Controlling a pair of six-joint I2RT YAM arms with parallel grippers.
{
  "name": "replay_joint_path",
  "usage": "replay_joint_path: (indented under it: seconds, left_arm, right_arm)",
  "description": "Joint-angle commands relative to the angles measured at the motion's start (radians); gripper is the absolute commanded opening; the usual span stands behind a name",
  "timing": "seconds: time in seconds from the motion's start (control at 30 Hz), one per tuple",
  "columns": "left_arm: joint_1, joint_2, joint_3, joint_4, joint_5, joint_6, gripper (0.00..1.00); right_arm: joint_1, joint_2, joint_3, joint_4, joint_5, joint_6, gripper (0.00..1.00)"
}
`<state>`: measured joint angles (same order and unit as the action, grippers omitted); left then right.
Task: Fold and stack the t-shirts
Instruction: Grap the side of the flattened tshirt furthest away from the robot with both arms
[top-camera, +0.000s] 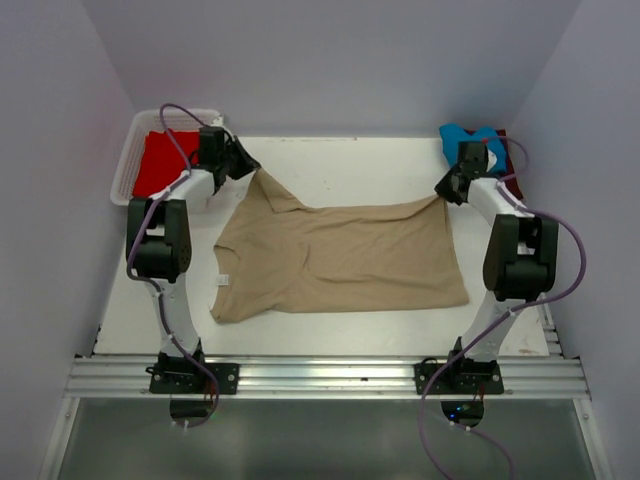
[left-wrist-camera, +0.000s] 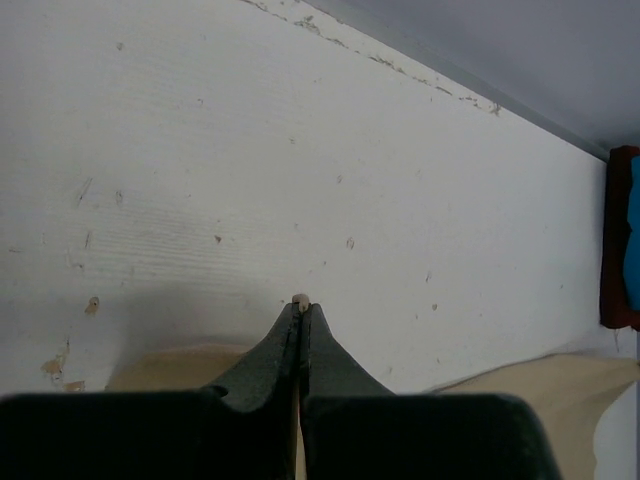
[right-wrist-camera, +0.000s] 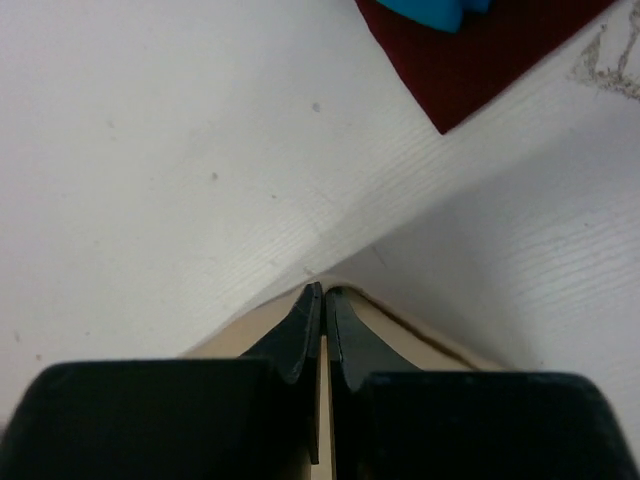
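Observation:
The tan t-shirt (top-camera: 335, 260) lies spread across the middle of the white table. My left gripper (top-camera: 252, 166) is shut on its far left corner; in the left wrist view a bit of tan cloth pokes out between the closed tips (left-wrist-camera: 300, 302). My right gripper (top-camera: 441, 193) is shut on the far right corner; in the right wrist view tan cloth (right-wrist-camera: 400, 325) sits around the closed tips (right-wrist-camera: 322, 292). A red t-shirt (top-camera: 165, 160) lies in the basket. A blue t-shirt (top-camera: 468, 138) lies on a maroon t-shirt (right-wrist-camera: 480, 60) at the far right.
A white lattice basket (top-camera: 128, 165) stands at the far left corner of the table (top-camera: 350, 165). Grey walls close the back and both sides. An aluminium rail (top-camera: 330, 375) with both arm bases runs along the near edge.

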<state>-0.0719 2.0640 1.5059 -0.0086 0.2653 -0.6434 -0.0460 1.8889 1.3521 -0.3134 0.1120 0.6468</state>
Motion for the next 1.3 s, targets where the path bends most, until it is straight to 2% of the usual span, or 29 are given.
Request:
replay_joint_path:
  seconds: [0.0,0.23,0.4,0.7,0.87,1.27]
  left_arm:
    - [0.014,-0.058,-0.019,0.025,0.015,0.007,0.00]
    - [0.014,-0.058,-0.033,0.035,0.022,0.008,0.00]
    - [0.015,-0.065,-0.032,0.032,0.025,0.010,0.00]
    - [0.015,-0.143,-0.067,0.012,0.015,0.001,0.00]
    - [0.015,-0.205,-0.108,-0.057,0.040,-0.018,0.00]
    - [0.015,-0.472,-0.348,-0.142,0.052,-0.041,0.00]
  right_arm:
    - [0.003,-0.065,0.033,0.097,-0.052,0.019,0.00]
    - [0.003,0.033,0.074,0.045,-0.052,0.019,0.00]
    - [0.003,0.042,0.062,0.022,-0.032,0.014,0.00]
    - [0.003,-0.042,0.005,0.019,0.031,-0.022,0.00]
    - [0.003,-0.089,-0.056,0.027,0.052,-0.022,0.00]
    - [0.003,-0.263,-0.192,0.010,0.075,-0.033,0.00]
